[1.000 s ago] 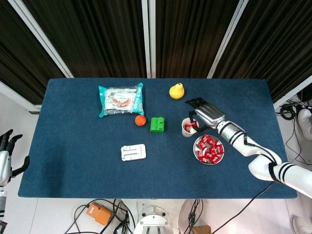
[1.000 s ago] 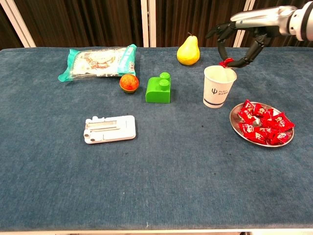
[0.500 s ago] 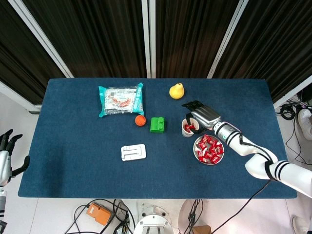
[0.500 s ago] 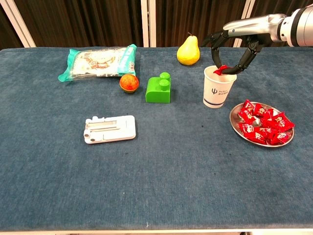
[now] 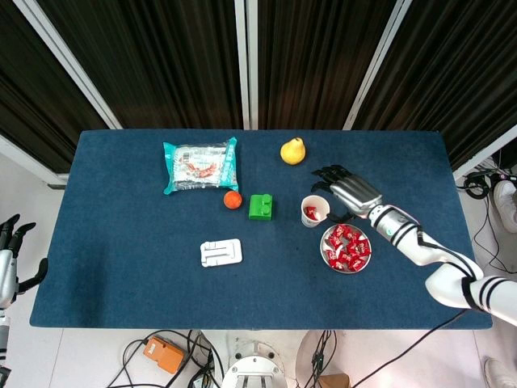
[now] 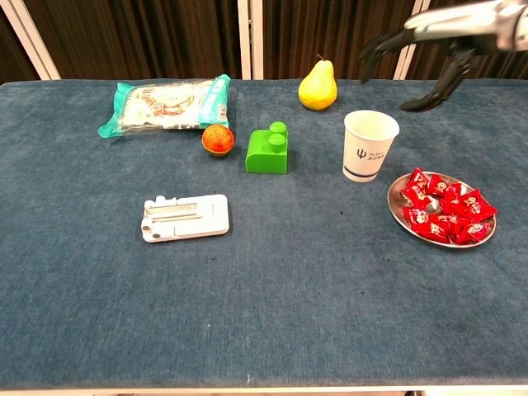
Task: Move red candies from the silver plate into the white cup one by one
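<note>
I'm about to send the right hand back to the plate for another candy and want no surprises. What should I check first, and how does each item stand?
1. Right hand holds nothing: ok, fingers apart, no candy in them.
2. Right hand away from the white cup: ok, it is up and to the side of the rim.
3. Cup upright: ok.
4. Red candy in the cup: ok, seen in the head view.
5. Candies left on the silver plate: ok, a pile remains.
6. Left hand out of the way: ok, off the table's edge.
</note>
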